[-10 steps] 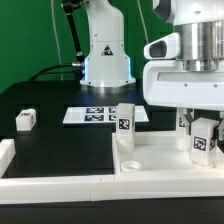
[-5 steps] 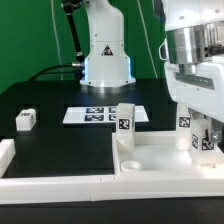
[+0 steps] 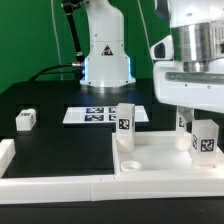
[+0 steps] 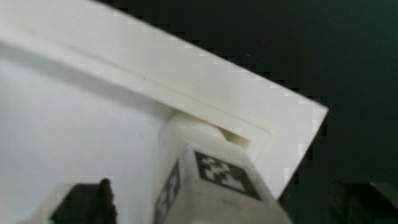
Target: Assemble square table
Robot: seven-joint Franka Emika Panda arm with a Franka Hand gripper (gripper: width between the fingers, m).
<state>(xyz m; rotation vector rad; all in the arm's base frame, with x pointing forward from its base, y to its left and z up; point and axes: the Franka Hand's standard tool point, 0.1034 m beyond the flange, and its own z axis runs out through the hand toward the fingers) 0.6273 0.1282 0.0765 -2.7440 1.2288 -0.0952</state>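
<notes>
The square table slab (image 3: 165, 158) lies at the exterior view's lower right, rim up. One tagged leg (image 3: 125, 122) stands upright at its far-left corner. A second tagged leg (image 3: 205, 138) stands at the right side, against the rim (image 4: 196, 85), and shows close in the wrist view (image 4: 217, 175). My gripper (image 3: 203, 120) hangs right above this leg, jaws astride its top with a gap on one side, open (image 4: 222, 208). Another tagged piece (image 3: 183, 122) shows partly behind the gripper. A loose leg block (image 3: 25, 120) lies on the black table at the left.
The marker board (image 3: 98, 115) lies flat behind the slab, before the robot base (image 3: 105, 60). White border rails run along the front (image 3: 50, 186) and the left edge (image 3: 5, 152).
The gripper turned about the right leg, then turned back and opened its jaws wider, off the leg. The leg's tag shows in full; the leg stays upright.
</notes>
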